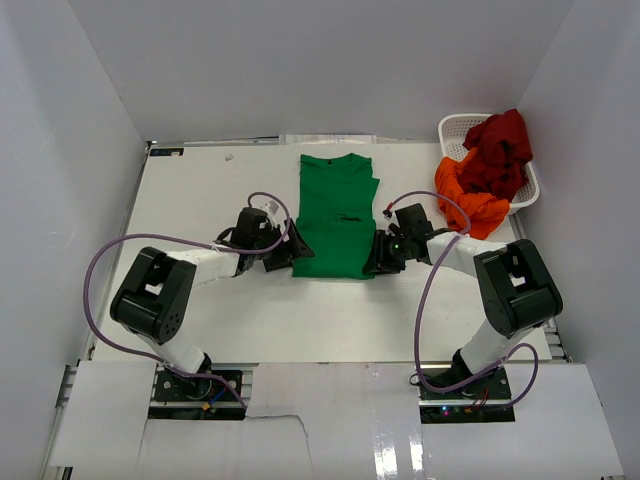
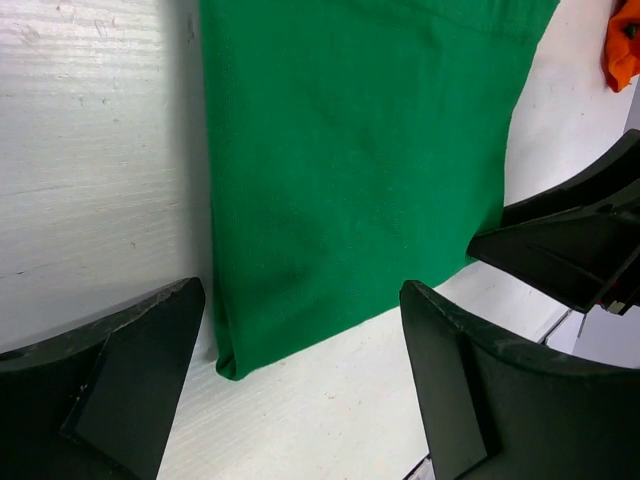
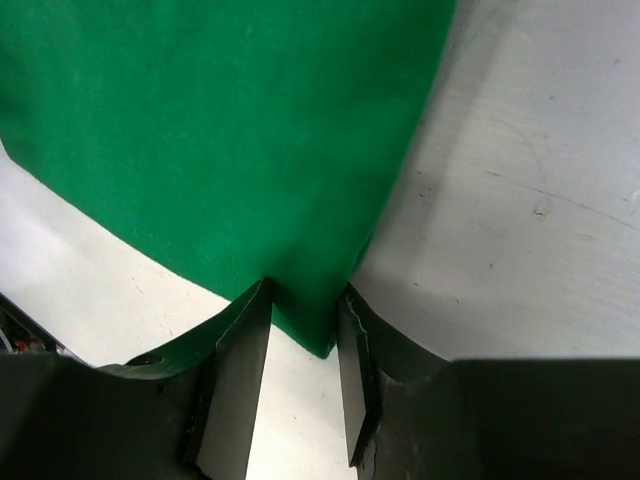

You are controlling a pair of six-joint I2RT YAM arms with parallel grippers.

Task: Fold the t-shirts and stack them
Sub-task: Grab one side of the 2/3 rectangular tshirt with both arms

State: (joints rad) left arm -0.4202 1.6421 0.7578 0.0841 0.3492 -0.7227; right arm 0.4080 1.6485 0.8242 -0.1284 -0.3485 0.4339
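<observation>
A bright green t-shirt [image 1: 335, 215] lies flat in the middle of the table, folded into a long strip with the collar at the far end. My left gripper [image 1: 283, 255] sits at its near left corner, open wide; the green cloth's corner [image 2: 350, 170] lies just ahead of and between the fingers [image 2: 300, 290]. My right gripper [image 1: 377, 255] is at the near right corner, its jaws narrow but apart, with the corner of the green cloth [image 3: 220, 140] lying between them [image 3: 305, 290]. An orange t-shirt [image 1: 470, 195] and a dark red t-shirt [image 1: 500, 150] are heaped at the back right.
A white lattice basket [image 1: 455, 128] stands at the back right corner under the heaped shirts; the orange one spills over its near rim onto the table. White walls close in the table on three sides. The right gripper's fingers [image 2: 580, 240] show in the left wrist view.
</observation>
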